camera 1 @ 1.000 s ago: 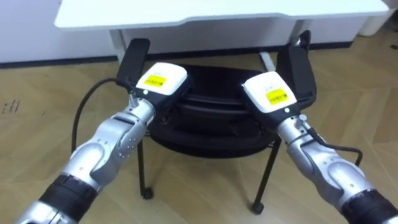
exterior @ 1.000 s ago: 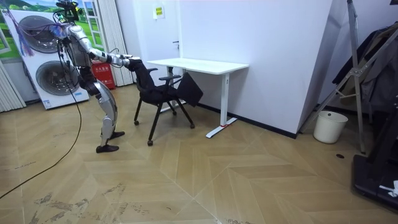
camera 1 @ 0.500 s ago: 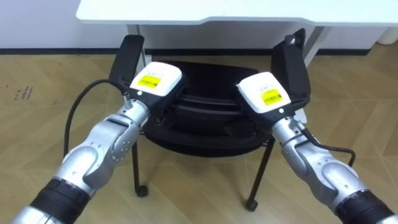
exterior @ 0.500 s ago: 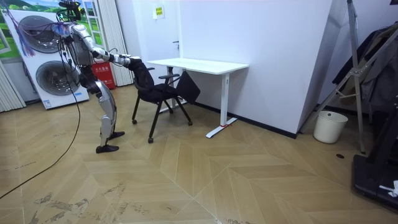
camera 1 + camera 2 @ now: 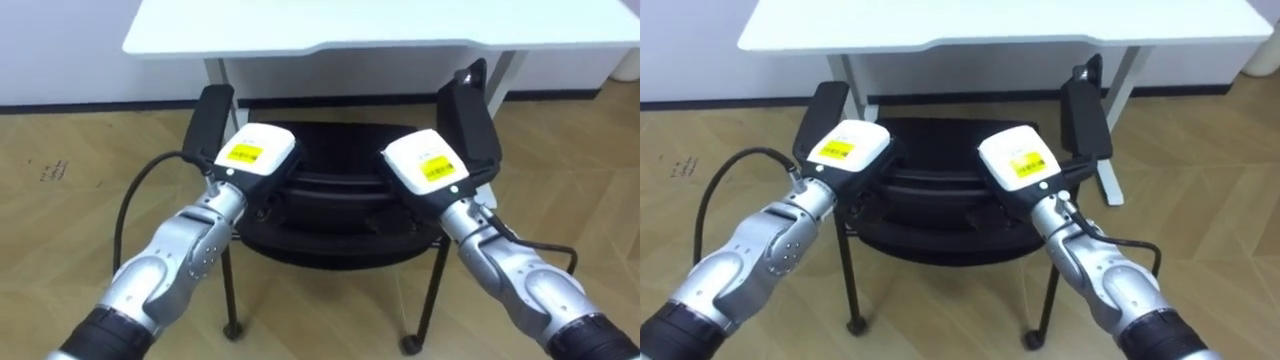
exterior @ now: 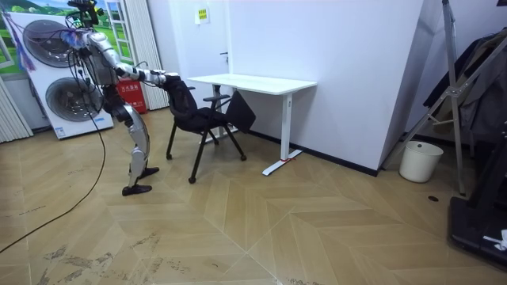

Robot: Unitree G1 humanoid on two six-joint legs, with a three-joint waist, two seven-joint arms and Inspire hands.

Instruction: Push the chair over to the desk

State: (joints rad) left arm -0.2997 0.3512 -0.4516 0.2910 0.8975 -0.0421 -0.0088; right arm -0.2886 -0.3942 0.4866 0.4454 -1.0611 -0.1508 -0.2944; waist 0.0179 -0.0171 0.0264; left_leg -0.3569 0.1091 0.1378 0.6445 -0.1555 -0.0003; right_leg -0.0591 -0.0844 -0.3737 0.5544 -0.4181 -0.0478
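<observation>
Status: contact made, push under way, not finished by my read.

- Left robot hand (image 5: 255,152) sits on the left end of the backrest (image 5: 338,168). Right robot hand (image 5: 428,165) sits on the right end. Both are touching it, backs facing up.
- Grip state: can't tell for either. The undersides are hidden by the backrest's top edge, so each could be clamped on or just pressing.
- Chair (image 5: 335,215) faces the tabletop (image 5: 380,25). It stands on the floor (image 5: 60,200), upright with no visible tilt.
- The far ends of the left armrest (image 5: 209,118) and right armrest (image 5: 468,118) come close to the tabletop's near edge. The seat looks at most partly under it.
- Left to do, as I judge it: roll the chair farther in until the seat is tucked under and the backrest is near the edge, then let go.
- Risk: the armrests look high. They may catch the tabletop edge rather than pass under it.

Pose:
- Both arms reach forward, roughly parallel and near full stretch.
- Both wrists are at about the same height, one on each side of the chair's centreline, so the load should be even.
- In the room view the robot stands on the far side of the chair from the tabletop. It stands about upright with its feet roughly side by side, and the washing machines (image 6: 59,87) are behind it.
</observation>
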